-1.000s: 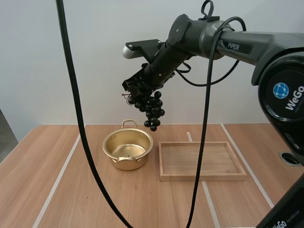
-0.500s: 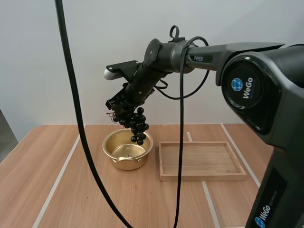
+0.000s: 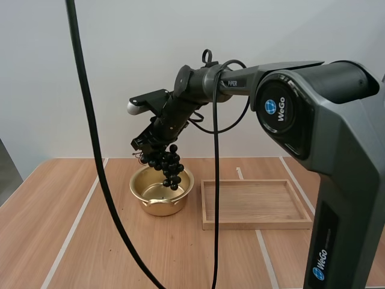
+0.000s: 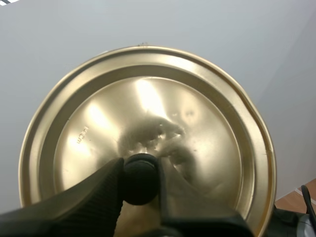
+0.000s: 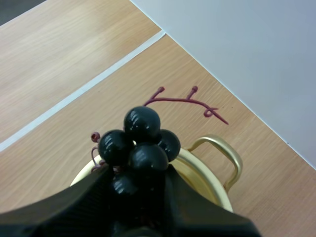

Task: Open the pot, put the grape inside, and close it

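Right gripper (image 3: 146, 143), clamped on the grapes (image 3: 169, 167), has swung over the open pot (image 3: 157, 208) — drop next; left gripper (image 4: 140, 165) pinches the lid (image 4: 98, 123) by its knob (image 4: 140, 181).

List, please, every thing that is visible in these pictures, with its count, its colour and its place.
pot: 1, gold, on the table, left of the tray, without its lid
grapes: 1 bunch, black, hanging over the pot
lid: 1, gold, held up in the air, away from the pot
tray: 1, light wood, on the table, right of the pot
table: 1, light wood with white lines
right gripper: 1, black, shut on the grapes above the pot
left gripper: 1, black, shut on the lid
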Controlling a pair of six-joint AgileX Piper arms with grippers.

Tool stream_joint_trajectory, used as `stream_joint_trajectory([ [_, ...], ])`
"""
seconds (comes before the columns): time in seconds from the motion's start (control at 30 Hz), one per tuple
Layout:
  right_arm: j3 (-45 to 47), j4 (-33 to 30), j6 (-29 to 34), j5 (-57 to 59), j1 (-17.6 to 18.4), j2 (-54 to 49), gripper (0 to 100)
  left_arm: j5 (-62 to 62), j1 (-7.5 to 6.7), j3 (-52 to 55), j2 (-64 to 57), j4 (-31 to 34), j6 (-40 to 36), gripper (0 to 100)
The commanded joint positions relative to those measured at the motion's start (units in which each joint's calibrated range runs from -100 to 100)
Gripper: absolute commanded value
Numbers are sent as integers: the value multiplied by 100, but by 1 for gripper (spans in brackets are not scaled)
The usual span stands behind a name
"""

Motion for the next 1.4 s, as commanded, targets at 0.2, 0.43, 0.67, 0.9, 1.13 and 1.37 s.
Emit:
stream_joint_trajectory([
  [0.2,-47,34,-141,154,7,174,0,-49,-17,-32,-39,80,-58,0],
  [0.43,-47,-27,-141,283,7,388,0,-35,-17,-32,-39,92,-58,0],
  [0.67,-47,-248,-141,539,7,630,0,-35,-17,-32,-39,141,-58,0],
  [0.9,-47,-411,-141,787,7,648,0,-35,-17,-32,-39,201,-58,0],
  [1.13,-47,-474,-141,1106,7,648,0,-35,-17,-32,-39,241,-49,0],
  [1.37,-47,-823,-84,1390,7,674,0,-35,-17,-32,-39,280,-49,0],
])
